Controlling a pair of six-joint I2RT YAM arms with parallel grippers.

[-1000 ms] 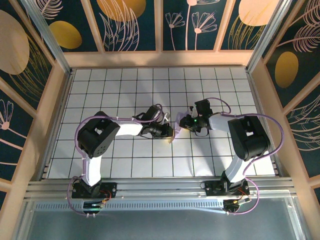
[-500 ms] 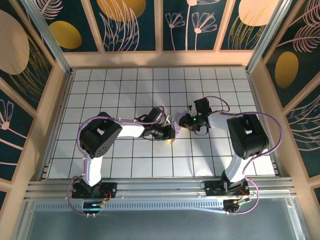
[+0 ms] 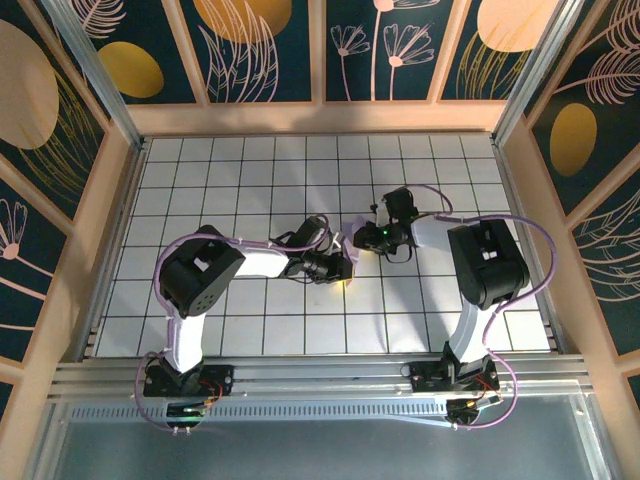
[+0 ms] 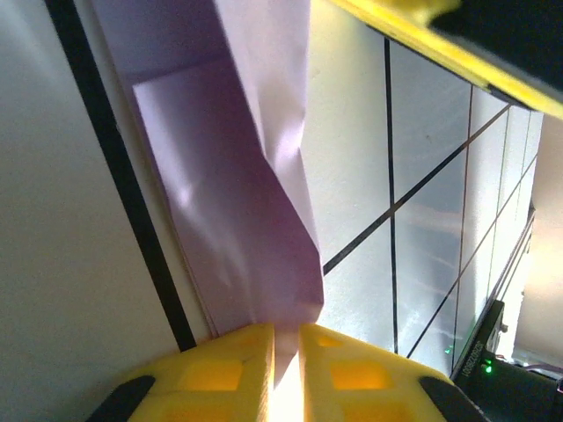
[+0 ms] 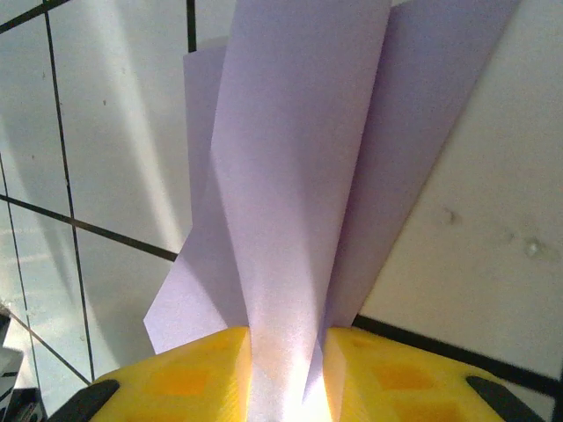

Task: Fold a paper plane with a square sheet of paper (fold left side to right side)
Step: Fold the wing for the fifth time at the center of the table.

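The pale lavender sheet of paper (image 3: 350, 250) is folded into a narrow, layered shape and lies between both grippers over the middle of the table. In the left wrist view its lower end (image 4: 237, 193) runs into the thin gap between my yellow fingers (image 4: 220, 369), with the left gripper (image 4: 286, 338) slightly open around it. In the right wrist view a raised fold of the paper (image 5: 299, 176) lies between the right gripper's part-open fingers. From above, the left gripper (image 3: 338, 268) sits just below-left of the right gripper (image 3: 362, 236). I cannot tell whether it has a plane's form.
The white tiled table (image 3: 250, 170) with black grid lines is walled by wooden rails at the left, right and back. The arm bases stand on the metal rail (image 3: 320, 375) at the near edge. The two wrists are almost touching at the centre.
The right gripper has drawn slightly left and away from the bases, taking its end of the paper with it. The left gripper has crept a little toward the bases.
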